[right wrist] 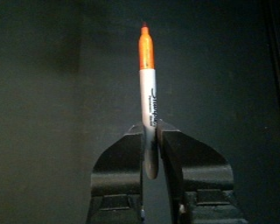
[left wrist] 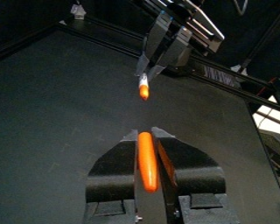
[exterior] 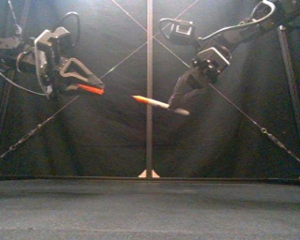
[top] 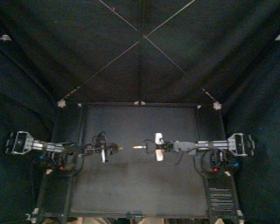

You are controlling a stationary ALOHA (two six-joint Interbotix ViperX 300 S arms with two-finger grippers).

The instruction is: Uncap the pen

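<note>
Clamped between the closed jaws of the left hand [left wrist: 150, 136] sits a short orange plastic cap [left wrist: 146, 166]. Facing it, the right hand [right wrist: 150, 131] is closed on the barrel of a slim white marker pen [right wrist: 149, 87] with an orange nose, its tip bare. Both hang high above the black desk [exterior: 150, 202], cap and tip apart. The uncapping looks done; what is left, I judge, is a firm grip and perhaps lowering both pieces.

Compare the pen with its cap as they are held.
The cap is short and all orange; the pen is longer, pale with an orange end. The cap sits in the left end effector, the pen in the right end effector. Both hang above the table, apart.
</note>
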